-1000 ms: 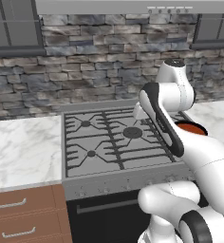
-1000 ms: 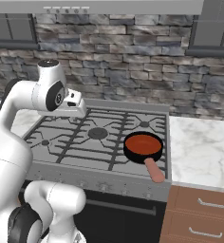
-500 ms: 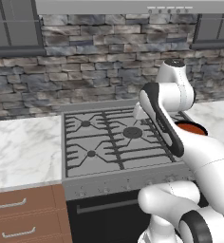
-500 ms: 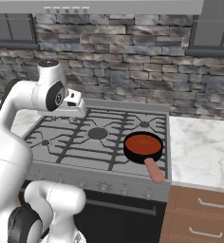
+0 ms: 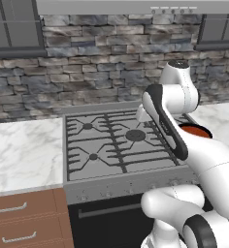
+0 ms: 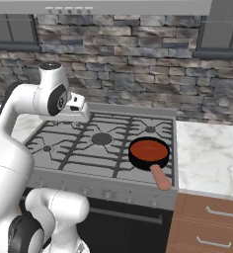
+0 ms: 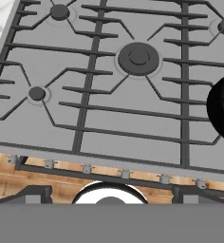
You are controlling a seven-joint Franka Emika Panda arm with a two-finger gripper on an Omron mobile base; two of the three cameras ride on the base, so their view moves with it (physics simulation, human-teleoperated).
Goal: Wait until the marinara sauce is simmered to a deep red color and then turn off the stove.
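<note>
On the left lies a marble tabletop (image 5: pixel 24 150) with wooden drawers below. Next to it sits the stove (image 6: pixel 89 148), its dark grates bare apart from one pan. The arm is folded high above the stove's middle, its hand tipped downward so the hand camera looks over the burners and the row of small knobs (image 7: pixel 125 174) along the front edge. That pose looks chosen for watching rather than reaching. The claw (image 7: pixel 109 192) hangs well above the knobs, with its fingers spread wide and holding nothing. To the right, on the front right burner, a small black skillet (image 6: pixel 149 154) holds the marinara sauce (image 6: pixel 149 149), its pinkish handle (image 6: pixel 159 178) pointing toward the front edge. The sauce is red; whether it is deep enough is hard to judge.
</note>
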